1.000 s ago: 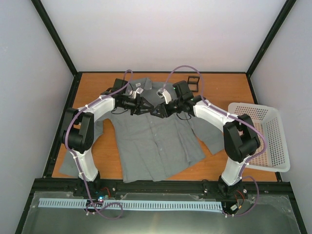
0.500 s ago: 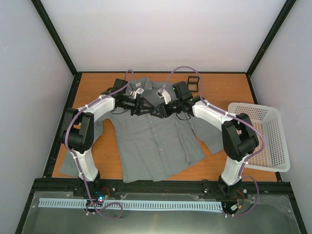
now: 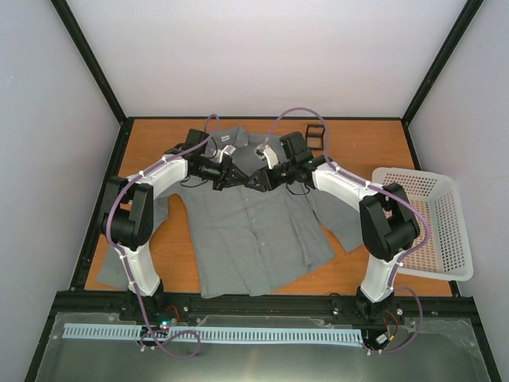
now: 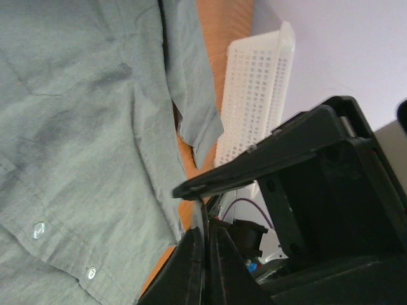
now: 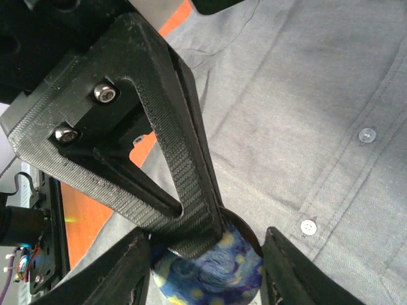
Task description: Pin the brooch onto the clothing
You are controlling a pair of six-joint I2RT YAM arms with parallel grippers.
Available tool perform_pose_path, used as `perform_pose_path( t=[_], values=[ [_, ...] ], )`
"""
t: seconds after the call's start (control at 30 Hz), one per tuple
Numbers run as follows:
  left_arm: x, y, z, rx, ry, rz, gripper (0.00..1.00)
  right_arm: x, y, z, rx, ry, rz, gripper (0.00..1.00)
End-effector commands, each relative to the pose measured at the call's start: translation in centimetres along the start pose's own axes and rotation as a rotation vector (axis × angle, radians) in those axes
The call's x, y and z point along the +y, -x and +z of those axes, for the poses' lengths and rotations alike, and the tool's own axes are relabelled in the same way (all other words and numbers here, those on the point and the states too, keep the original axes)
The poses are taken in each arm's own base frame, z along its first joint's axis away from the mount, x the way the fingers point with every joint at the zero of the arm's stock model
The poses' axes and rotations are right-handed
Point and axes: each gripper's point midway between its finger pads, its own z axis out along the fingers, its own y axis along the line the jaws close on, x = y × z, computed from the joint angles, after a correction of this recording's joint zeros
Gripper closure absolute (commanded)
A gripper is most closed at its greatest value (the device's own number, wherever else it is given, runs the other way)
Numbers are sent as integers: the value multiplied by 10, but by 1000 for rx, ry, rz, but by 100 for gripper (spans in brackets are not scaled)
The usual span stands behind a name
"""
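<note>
**Presently: brooch held over the shirt front**

Item: brooch (image 5: 210, 270), blue swirled face, clamped across its rim by the right hand (image 3: 256, 181). It is held above the clothing (image 3: 254, 231) near the collar, toward the worktop's (image 3: 358, 143) far edge. Left hand (image 4: 205, 254) is closed with its tips at the brooch's rim, likely to work the pin. Pin itself not discernible.

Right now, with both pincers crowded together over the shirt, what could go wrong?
1. The brooch sits between the fingers of the right pincer while the left pincer is shut at its edge; a misjudged pull could drop it onto the shirt.
2. The pincers nearly touch, so they might knock each other.
3. The fabric lies loose, so pinning might bunch it rather than pierce it.
</note>
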Motion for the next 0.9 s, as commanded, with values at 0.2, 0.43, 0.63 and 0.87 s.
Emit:
perform_pose_path(
  t=[0.2,0.43,0.63,0.87],
  values=[
    [-26,-4,-10,-29,43,-21,99,7,10,-40,-16,-200,-79,26],
    [-25,-12,-25,-75,89,-327,99,16,-12,-78,-108,-385,-328,2],
    [-21,-27,-29,-86,91,-567,99,31,-15,-61,-106,-427,-643,0],
    [-20,-32,-31,-108,89,-693,99,55,-11,-39,-100,-445,-975,21]
  ],
)
